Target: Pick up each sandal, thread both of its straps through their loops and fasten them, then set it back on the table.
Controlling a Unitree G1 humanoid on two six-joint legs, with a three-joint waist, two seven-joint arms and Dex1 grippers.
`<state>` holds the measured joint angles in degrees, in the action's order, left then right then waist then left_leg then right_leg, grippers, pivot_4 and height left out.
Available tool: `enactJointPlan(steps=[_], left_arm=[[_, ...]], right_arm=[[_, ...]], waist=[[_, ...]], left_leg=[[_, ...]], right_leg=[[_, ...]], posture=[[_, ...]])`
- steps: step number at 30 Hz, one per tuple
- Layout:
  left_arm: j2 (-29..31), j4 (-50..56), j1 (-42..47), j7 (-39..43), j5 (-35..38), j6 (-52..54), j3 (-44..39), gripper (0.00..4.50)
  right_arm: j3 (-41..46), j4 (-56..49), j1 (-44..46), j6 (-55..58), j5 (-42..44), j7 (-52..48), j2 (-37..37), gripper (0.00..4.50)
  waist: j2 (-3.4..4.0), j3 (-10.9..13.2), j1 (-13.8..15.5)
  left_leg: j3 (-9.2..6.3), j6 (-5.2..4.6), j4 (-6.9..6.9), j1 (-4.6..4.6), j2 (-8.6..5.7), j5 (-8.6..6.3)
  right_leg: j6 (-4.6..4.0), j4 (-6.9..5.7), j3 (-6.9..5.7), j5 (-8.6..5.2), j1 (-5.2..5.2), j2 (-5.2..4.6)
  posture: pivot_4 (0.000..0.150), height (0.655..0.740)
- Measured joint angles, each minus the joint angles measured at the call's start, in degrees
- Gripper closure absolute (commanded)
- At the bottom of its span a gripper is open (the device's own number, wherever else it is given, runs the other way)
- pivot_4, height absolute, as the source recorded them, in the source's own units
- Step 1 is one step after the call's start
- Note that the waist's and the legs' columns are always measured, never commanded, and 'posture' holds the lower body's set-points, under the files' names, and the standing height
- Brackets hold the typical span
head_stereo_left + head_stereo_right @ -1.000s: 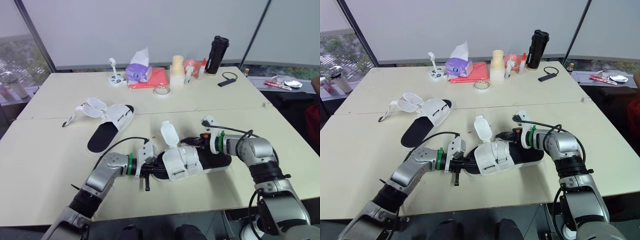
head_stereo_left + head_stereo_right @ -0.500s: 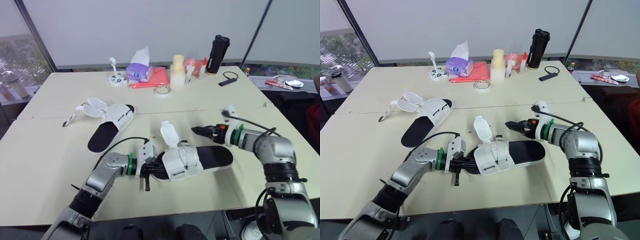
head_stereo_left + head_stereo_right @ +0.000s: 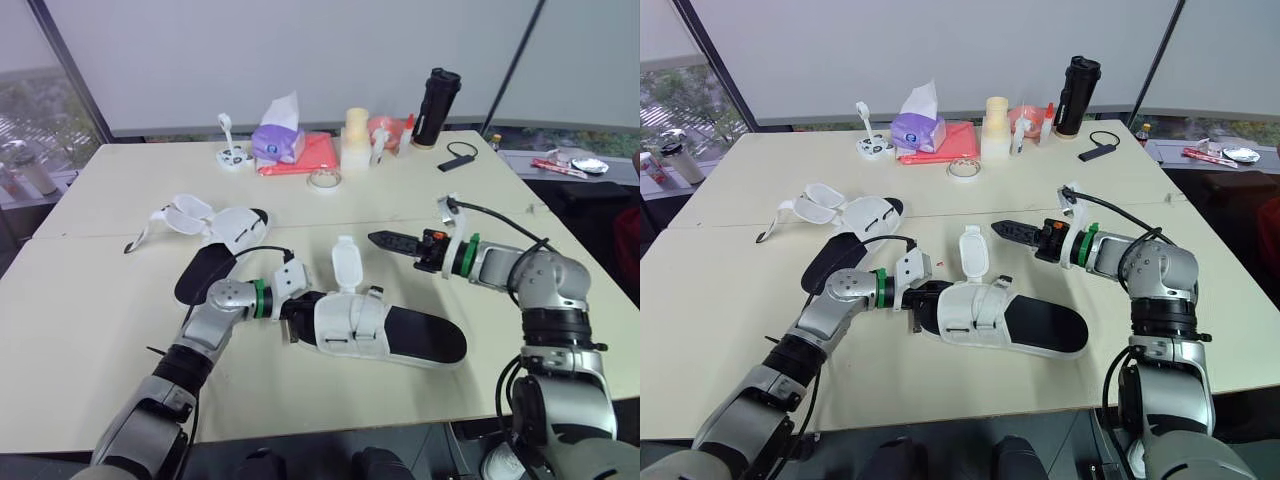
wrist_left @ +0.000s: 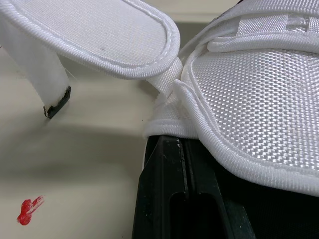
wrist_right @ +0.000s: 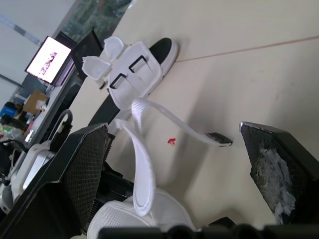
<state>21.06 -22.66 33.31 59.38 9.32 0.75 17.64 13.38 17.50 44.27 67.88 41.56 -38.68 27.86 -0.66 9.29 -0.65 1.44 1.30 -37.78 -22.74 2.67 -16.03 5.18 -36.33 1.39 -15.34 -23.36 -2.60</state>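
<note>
The left arm reaches forward and inward, elbow bent, its gripper (image 3: 293, 318) clamped on the strap end of the sandal (image 3: 385, 335). The right arm bends inward with the forearm level, its gripper (image 3: 380, 239) held in the air, pointing left, fingers spread apart.

Where the left hand (image 3: 290, 322) meets the toe of the near sandal (image 3: 395, 338) is covered by the sandal's white upper, so the hold cannot be made out. In the left wrist view that sandal runs off the picture's edges. The left arm hides part of the far sandal's (image 3: 222, 240) black sole. Small things (image 3: 566, 166) beyond the surface's (image 3: 90, 300) right corner are too small to tell.
</note>
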Motion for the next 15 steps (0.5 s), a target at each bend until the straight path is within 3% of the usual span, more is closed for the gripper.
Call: enactJointPlan(steps=[8,15], left_arm=[[3.78,12.26,-7.21,2.16,3.23,9.36,-2.70,4.50],[4.62,16.95,-9.64,1.87,4.01,13.26,-3.33,4.50]], right_arm=[[0.44,1.49,-0.23,6.45,0.87,1.48,-2.26,0.02],[4.08,1.93,0.60,10.62,3.77,3.95,-7.25,0.02]], waist=[[0.02,0.00,-0.13],[0.03,0.00,-0.13]], left_leg=[[0.01,0.00,0.53,-0.02,0.03,0.00],[0.04,0.00,0.53,-0.05,0.02,0.00]], right_leg=[[0.00,0.00,0.01,-0.01,-0.29,0.06],[0.00,0.04,0.01,-0.01,-0.29,0.04]], posture=[[0.150,0.7394],[0.150,0.7394]])
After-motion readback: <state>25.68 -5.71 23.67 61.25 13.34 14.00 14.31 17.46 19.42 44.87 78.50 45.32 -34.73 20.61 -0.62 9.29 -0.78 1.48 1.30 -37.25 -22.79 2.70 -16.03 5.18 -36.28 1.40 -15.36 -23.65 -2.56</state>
